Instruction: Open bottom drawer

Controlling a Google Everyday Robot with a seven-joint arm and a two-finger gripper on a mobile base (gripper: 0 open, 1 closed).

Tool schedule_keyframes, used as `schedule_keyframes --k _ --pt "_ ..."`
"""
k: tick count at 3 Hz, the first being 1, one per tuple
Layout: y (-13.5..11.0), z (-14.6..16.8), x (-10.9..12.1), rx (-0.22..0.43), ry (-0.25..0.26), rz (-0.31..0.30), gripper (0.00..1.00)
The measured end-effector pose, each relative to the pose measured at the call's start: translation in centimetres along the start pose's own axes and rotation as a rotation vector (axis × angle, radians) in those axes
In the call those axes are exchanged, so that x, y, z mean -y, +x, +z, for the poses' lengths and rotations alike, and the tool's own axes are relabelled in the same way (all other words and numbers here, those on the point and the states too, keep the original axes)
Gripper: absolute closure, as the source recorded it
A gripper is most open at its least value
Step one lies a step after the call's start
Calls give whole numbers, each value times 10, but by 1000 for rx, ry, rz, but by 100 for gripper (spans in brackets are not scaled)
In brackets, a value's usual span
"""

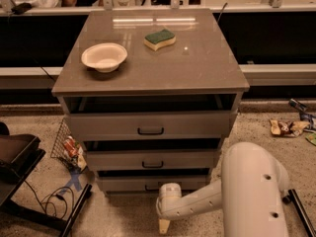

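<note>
The grey cabinet (148, 78) has three flat drawer fronts, each with a dark gap above it. The bottom drawer (123, 183) is the lowest front, just above the floor. Its small black handle (150, 187) is partly hidden behind my white wrist (170, 193). My gripper (164, 225) hangs below that wrist, pointing at the floor, in front of the bottom drawer and slightly right of its handle. It holds nothing that I can see. My thick white arm (252, 191) comes in from the lower right.
A white bowl (104, 57) and a green-and-yellow sponge (159, 38) sit on the cabinet top. A wire basket with packets (66, 147) leans at the cabinet's left, beside a black stand (19, 162) and floor cables (54, 199). Wrappers (286, 127) lie on the right.
</note>
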State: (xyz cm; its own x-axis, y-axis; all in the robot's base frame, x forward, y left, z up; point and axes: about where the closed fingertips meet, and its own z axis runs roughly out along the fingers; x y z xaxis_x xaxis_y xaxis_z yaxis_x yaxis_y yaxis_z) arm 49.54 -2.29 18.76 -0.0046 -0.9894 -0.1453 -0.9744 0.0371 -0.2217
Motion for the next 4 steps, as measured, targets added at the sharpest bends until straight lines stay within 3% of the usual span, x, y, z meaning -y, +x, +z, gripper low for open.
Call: schedule_keyframes --k 2,4 --pt "-20 38 31 -16 -8 -76 0" --pt "-16 76 36 -39 -60 -93 0"
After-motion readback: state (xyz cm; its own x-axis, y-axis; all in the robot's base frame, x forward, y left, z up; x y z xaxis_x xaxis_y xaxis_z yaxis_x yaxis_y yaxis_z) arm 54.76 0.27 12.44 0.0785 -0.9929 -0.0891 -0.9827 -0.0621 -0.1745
